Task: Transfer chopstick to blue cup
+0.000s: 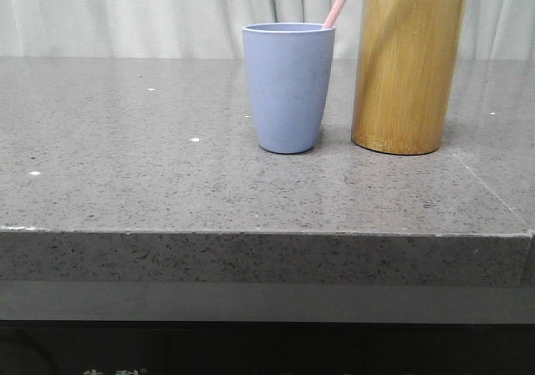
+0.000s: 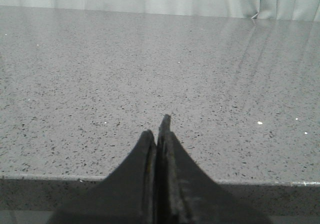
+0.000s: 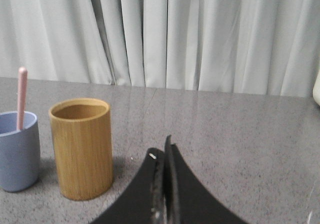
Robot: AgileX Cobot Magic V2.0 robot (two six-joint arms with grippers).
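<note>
The blue cup (image 1: pixel 288 87) stands upright on the grey stone table (image 1: pixel 125 174). A pale pink chopstick (image 1: pixel 341 1) stands inside it and leans right, its top out of view. In the right wrist view the cup (image 3: pixel 17 149) and the chopstick (image 3: pixel 21 97) show beside the bamboo cylinder. My left gripper (image 2: pixel 158 126) is shut and empty over bare table near the front edge. My right gripper (image 3: pixel 162 149) is shut and empty, apart from the cylinder. Neither gripper shows in the front view.
A taller yellow-brown bamboo cylinder (image 1: pixel 407 73) stands just right of the blue cup; its open top looks empty in the right wrist view (image 3: pixel 81 146). White curtains (image 3: pixel 200 34) hang behind the table. The table's front edge (image 1: pixel 251 231) is close.
</note>
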